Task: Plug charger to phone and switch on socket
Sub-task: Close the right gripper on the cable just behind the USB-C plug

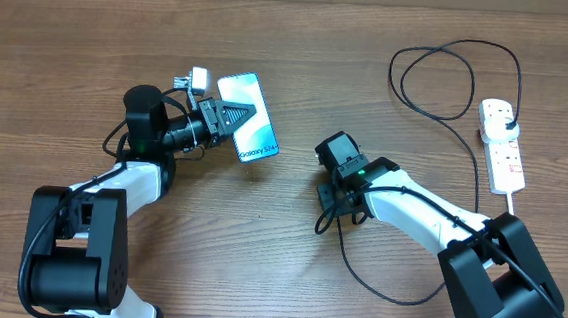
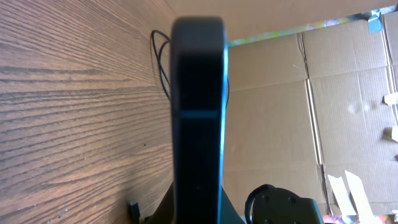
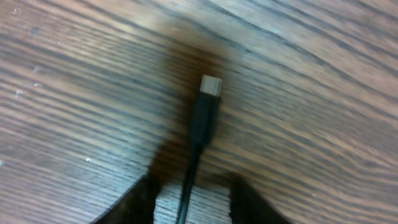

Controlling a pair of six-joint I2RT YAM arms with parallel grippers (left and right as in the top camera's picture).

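The overhead view looks straight down on the whole surface (image 1: 256, 277) from high up. The left wrist view sits tight against the phone (image 2: 198, 124), facing along the wood toward cardboard (image 2: 298, 106). The right wrist view looks closely down at the charger (image 3: 205, 118) tip. Overhead shares both.

phone (image 1: 257, 133): blue-white screen | charger (image 3: 202, 121): black (silver tip) | socket (image 1: 503, 149): white

Wood-grain table (image 1: 256, 277), brown cardboard panels (image 2: 298, 99) beyond its edge.
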